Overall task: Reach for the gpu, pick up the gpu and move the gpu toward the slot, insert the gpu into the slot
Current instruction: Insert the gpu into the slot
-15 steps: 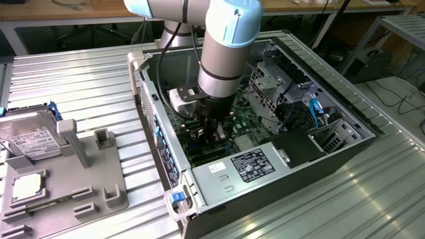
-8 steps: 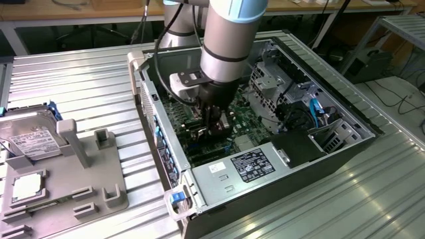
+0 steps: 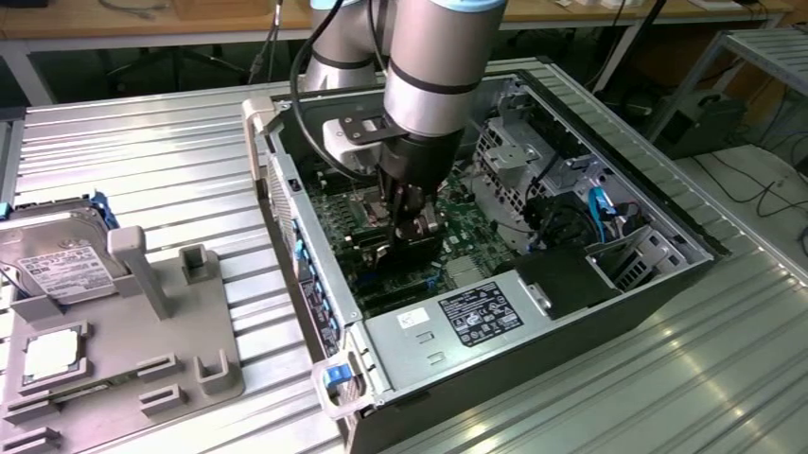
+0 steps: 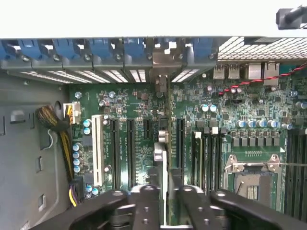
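My gripper (image 3: 414, 230) reaches down inside the open computer case, over the green circuit board (image 3: 476, 234). In the wrist view the gpu (image 4: 163, 155) stands on edge between my black fingers (image 4: 144, 208), running away from them across the board (image 4: 139, 103). Its silver end bracket (image 4: 160, 64) sits at the case's rear wall, among the blue clips. The gripper (image 4: 166, 208) is closing on the card's upper edge. The slot lies hidden under the card.
Black card connectors (image 4: 129, 148) and a white one (image 4: 97, 148) flank the card. The metal-framed processor socket (image 4: 252, 177) and memory connectors (image 4: 295, 167) lie beyond. A power supply (image 3: 474, 317) and drive cage (image 3: 524, 151) crowd the case. A hard drive (image 3: 57, 255) stands on the grey fixture (image 3: 127, 378) outside.
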You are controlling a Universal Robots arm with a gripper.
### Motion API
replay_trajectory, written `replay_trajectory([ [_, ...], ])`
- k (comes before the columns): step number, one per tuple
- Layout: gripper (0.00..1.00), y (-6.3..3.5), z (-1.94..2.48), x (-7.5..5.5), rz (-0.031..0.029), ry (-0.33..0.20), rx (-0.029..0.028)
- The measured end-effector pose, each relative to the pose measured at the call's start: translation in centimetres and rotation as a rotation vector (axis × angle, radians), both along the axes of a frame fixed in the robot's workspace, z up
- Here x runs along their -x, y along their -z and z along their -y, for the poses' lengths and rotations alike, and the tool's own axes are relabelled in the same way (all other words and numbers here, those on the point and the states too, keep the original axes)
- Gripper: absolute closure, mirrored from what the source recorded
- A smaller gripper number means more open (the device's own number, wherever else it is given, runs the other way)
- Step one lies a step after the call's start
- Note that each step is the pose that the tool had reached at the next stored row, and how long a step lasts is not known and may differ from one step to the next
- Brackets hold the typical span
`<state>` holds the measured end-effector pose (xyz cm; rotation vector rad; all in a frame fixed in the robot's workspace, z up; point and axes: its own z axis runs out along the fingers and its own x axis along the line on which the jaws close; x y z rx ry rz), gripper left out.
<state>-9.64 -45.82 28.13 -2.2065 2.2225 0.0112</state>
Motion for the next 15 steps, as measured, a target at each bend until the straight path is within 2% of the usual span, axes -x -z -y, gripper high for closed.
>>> replay_trajectory([
  [1,0.79,0.00,0.00,0.00,0.0001,0.000,0.0000],
  [3,0.89,0.00,0.00,0.00,0.0000,0.000,0.0000],
  [15,0.89,0.00,0.00,0.00,0.0000,0.000,0.0001],
])
